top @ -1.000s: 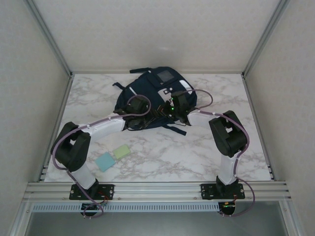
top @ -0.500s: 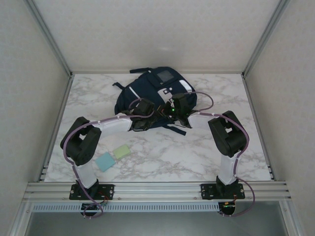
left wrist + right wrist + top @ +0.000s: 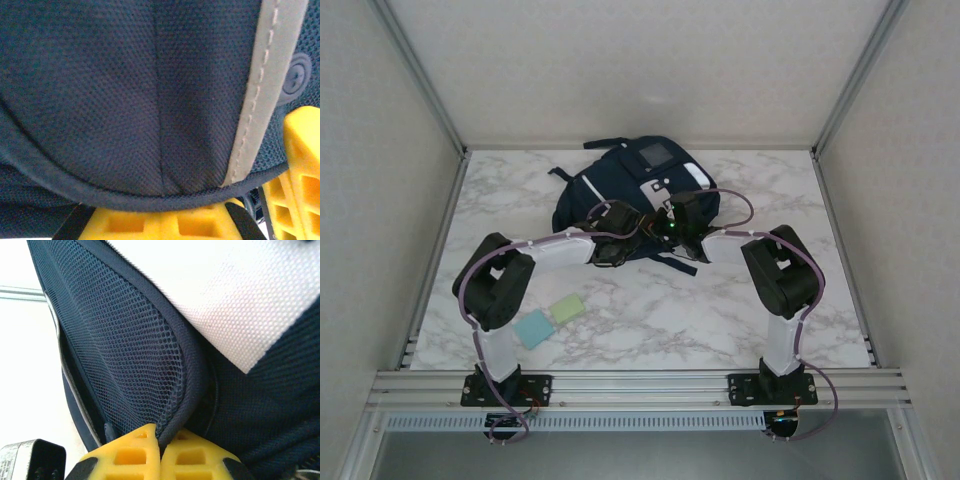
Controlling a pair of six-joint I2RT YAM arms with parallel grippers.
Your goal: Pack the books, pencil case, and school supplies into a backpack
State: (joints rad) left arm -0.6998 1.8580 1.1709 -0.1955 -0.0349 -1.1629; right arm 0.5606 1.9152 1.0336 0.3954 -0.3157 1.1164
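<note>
Packing looks unfinished: your right jaws pinch the navy-blue fabric backpack (image 3: 620,175) by its rim, left jaws shut (grip unclear); pale-blue square pad (image 3: 533,328) and pale-green square pad (image 3: 567,308) lie unpacked.

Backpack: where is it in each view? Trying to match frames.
Top external: backpack at far centre of the table.
Left wrist: its navy fabric above the yellow jaws, grey stitched strip at right.
Right wrist: its mesh panel, edge pinched in the jaws.
Shared landmark: white label, top view and upper right of right wrist.
</note>
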